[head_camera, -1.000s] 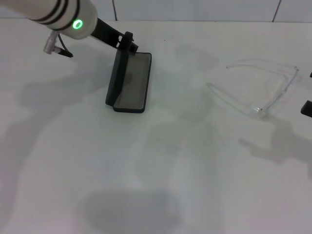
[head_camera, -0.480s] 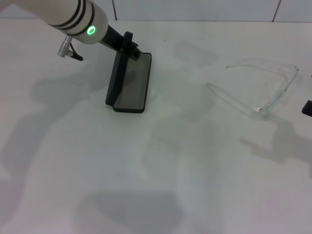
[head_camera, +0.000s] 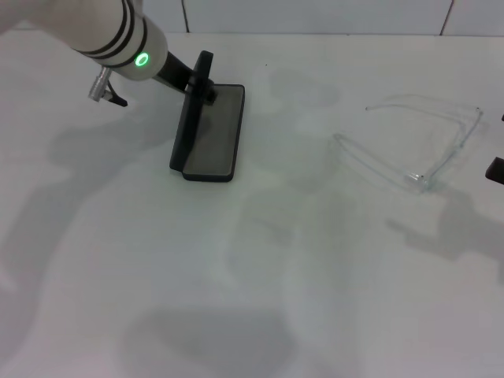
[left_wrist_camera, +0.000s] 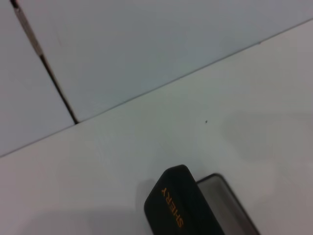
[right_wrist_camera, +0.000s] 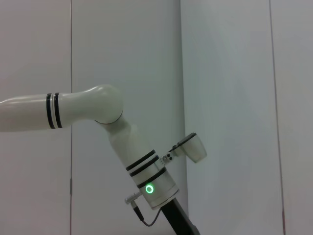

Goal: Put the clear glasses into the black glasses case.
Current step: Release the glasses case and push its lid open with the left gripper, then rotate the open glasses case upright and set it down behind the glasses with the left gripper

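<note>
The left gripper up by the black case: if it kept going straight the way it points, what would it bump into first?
The left gripper already sits at the raised lid of the black glasses case. Going straight on, it would most likely push against that lid first, though depth is hard to judge. The clear glasses lie well off that line.

A white table [head_camera: 236, 276] is filling the head view, with soft grey shadows lying across it. Behind it a pale wall [left_wrist_camera: 146, 44] of panels is standing, dark seams running between them.
</note>
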### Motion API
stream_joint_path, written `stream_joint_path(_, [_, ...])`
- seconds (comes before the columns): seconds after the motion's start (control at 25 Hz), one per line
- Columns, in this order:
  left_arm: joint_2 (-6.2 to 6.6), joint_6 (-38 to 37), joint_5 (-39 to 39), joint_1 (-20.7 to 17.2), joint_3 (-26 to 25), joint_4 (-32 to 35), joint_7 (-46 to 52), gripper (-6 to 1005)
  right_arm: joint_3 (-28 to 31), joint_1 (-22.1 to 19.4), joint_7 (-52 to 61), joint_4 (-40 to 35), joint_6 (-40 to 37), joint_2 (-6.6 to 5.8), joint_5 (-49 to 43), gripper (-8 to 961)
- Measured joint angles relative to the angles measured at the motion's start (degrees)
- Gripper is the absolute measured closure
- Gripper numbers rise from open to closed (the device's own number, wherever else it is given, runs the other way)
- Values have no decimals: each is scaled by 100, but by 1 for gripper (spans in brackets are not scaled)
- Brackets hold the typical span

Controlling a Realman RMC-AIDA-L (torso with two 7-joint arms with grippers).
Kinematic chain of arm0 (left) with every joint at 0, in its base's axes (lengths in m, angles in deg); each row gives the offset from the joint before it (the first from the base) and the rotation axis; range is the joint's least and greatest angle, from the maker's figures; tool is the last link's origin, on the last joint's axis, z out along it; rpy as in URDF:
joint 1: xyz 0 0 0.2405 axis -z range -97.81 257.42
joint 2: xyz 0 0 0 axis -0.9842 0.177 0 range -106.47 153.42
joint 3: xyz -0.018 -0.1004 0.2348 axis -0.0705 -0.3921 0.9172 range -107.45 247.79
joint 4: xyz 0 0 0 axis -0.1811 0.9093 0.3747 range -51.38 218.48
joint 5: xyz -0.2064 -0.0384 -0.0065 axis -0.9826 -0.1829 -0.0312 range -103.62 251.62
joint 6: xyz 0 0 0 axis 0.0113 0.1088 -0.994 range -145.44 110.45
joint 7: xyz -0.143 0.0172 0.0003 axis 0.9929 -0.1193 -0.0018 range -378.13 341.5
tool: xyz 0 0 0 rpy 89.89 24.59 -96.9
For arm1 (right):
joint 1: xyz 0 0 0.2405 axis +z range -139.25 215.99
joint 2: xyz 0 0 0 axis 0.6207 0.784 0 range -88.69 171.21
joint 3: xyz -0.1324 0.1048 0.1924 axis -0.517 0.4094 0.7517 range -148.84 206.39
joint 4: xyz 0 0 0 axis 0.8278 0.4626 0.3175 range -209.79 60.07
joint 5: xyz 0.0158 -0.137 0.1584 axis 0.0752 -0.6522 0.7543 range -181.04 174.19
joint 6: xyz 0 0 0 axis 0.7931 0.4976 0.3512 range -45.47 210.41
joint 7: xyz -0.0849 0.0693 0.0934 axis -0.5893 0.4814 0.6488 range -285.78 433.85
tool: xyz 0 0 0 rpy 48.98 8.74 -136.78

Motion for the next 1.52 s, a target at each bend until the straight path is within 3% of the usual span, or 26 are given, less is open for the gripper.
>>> stream_joint_path(0.68, [2,-12,75,30,3,-177,-83,531,0,5,-17,72,48,-10,30,207])
stream_joint_path(0.88, [0,-72,78,40,165,-162,-106,684,0,-9,-17,72,48,-10,38,209])
stream_joint_path(1.12, [-5,-95,84,-13,430,20,-110,747,151,-52,-17,121,19,-10,45,212])
stream_joint_path(1.36, [-3,-213,80,-220,801,595,-150,752,508,-137,-43,228,-125,-34,38,215])
stream_joint_path(1.52, [-5,-640,70,-659,1030,1584,-558,756,759,-204,-144,320,-145,-45,38,217])
